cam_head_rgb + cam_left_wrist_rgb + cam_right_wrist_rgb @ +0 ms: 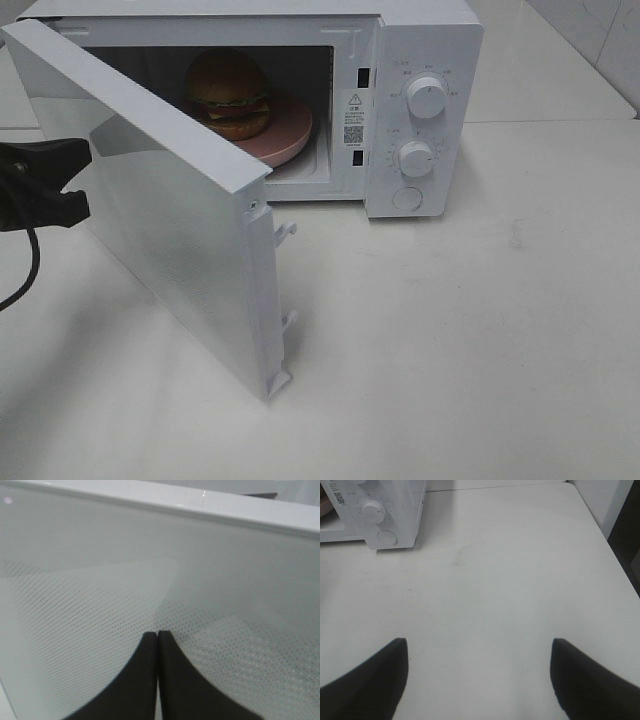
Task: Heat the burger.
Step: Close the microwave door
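Tabletop: white table [480, 330], pale and faintly scuffed, running wide across the near and right side of the scene.
Microwave: white microwave [425, 30] parked at the far edge, cavity facing us, control panel on its right.
Door: door [170, 210] is swung wide open, hinged on the left and angling out toward the near side, with its latch hooks showing on the free edge.
Burger: and there's the burger [228, 93], glossy bun on top and lettuce and patty layers below, sitting inside the cavity toward its left, partly hidden behind the door's top edge.
Plate: pink plate [290, 130] is under the burger on the cavity floor, its rim poking out to the right of the bun.
Controls: upper dial [427, 97] sits above the lower dial [415, 158], with a round button [407, 198] beneath them.
Left gripper: left gripper [158, 636] has its fingers pressed together with nothing between them, tips right up at the door's dotted window on the left side; whether they touch it, can't tell.
Right gripper: right gripper [480, 642] has its fingers spread wide and empty over bare table, well to the right of the microwave.
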{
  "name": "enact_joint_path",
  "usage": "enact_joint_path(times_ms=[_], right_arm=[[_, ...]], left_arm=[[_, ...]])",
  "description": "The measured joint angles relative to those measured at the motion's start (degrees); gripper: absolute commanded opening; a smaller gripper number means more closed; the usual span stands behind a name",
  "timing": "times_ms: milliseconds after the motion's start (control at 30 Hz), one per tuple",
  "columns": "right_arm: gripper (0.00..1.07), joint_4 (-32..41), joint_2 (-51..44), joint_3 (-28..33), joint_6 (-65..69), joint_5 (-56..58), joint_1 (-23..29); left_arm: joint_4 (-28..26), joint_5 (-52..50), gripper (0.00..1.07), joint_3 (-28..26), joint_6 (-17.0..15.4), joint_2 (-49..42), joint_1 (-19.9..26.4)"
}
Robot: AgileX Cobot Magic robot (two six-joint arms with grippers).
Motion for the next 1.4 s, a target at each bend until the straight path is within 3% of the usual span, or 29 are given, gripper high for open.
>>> enact_joint_path(times_ms=[300,633,833,967,1167,1400], right_arm=[[0.75,0.0,0.0,0.0,0.0,0.0,0.0],[0.75,0.0,0.0,0.0,0.0,0.0,0.0],[0.75,0.0,0.0,0.0,0.0,0.0,0.0],[0.75,0.0,0.0,0.0,0.0,0.0,0.0],[0.75,0.0,0.0,0.1,0.0,0.0,0.0],[0.75,0.0,0.0,0.1,0.0,0.0,0.0]], left_arm=[[-1.3,0.1,0.0,-3.3,-0.4,3.7,-6.0],[-9.3,1.3,0.0,-7.8,-0.2,7.3,-13.1],[-14.3,4.9,0.0,-11.6,2.5,9.0,-17.7],[-19.1,8.1,0.0,-14.4,6.1,9.9,-20.6],[-22.8,9.2,0.0,-18.3,7.0,11.7,-22.5],[-23.4,12.8,0.0,-23.9,7.1,14.2,-24.6]])
